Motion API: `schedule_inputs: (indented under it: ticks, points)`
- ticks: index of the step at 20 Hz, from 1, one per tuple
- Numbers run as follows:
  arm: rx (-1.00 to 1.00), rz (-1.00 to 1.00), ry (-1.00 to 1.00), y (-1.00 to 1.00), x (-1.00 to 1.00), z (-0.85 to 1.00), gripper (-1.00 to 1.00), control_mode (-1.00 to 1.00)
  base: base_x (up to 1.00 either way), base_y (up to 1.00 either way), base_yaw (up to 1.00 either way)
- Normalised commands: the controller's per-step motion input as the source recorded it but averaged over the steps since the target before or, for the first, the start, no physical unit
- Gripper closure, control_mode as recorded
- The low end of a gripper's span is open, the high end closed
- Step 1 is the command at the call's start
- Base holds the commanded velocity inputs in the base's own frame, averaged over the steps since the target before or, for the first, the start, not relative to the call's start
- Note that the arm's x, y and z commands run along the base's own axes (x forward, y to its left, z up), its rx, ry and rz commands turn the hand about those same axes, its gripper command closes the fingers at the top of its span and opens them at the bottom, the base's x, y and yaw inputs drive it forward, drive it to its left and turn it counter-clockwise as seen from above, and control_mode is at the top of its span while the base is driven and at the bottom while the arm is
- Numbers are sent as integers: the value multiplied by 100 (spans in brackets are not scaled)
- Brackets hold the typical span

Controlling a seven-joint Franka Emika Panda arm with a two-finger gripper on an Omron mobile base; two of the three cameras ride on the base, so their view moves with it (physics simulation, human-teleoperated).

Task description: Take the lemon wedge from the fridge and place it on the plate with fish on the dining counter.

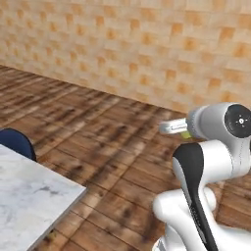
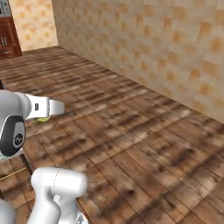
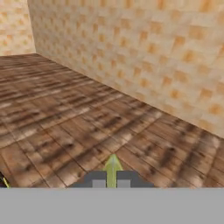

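A tiny yellow-green lemon wedge (image 3: 112,168) stands pinched between my two dark fingertips in the hand view, its tip sticking up past them. My gripper (image 3: 111,179) is shut on it. From the left base view the gripper (image 1: 169,128) points left from the white wrist, with a bit of yellow-green lemon wedge (image 1: 186,134) under it. In the right base view the gripper (image 2: 54,107) points right, the lemon wedge (image 2: 43,118) peeking below. A corner of the white marble dining counter (image 1: 29,196) lies at the lower left. The fridge and the plate with fish are out of view.
A tiled orange-tan wall (image 1: 147,49) runs across ahead, above a wide wooden floor (image 2: 131,131). A dark blue chair back (image 1: 17,142) rises behind the counter's far edge. A dark wooden cabinet (image 2: 8,39) stands at the far left.
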Motion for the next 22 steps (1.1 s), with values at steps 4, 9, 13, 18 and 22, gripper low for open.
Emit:
schedule_inputs:
  ticks: [4,9,13,18,22]
  points:
    - [0,0,0,0,0,0,100,100,100,0,67]
    - [0,0,0,0,0,0,100,100,100,-31,49]
    - [0,0,0,0,0,0,100,100,70,-91,30]
    - [0,0,0,0,0,0,100,100,87,-80,32]
    - [0,0,0,0,0,0,100,100,100,-20,40]
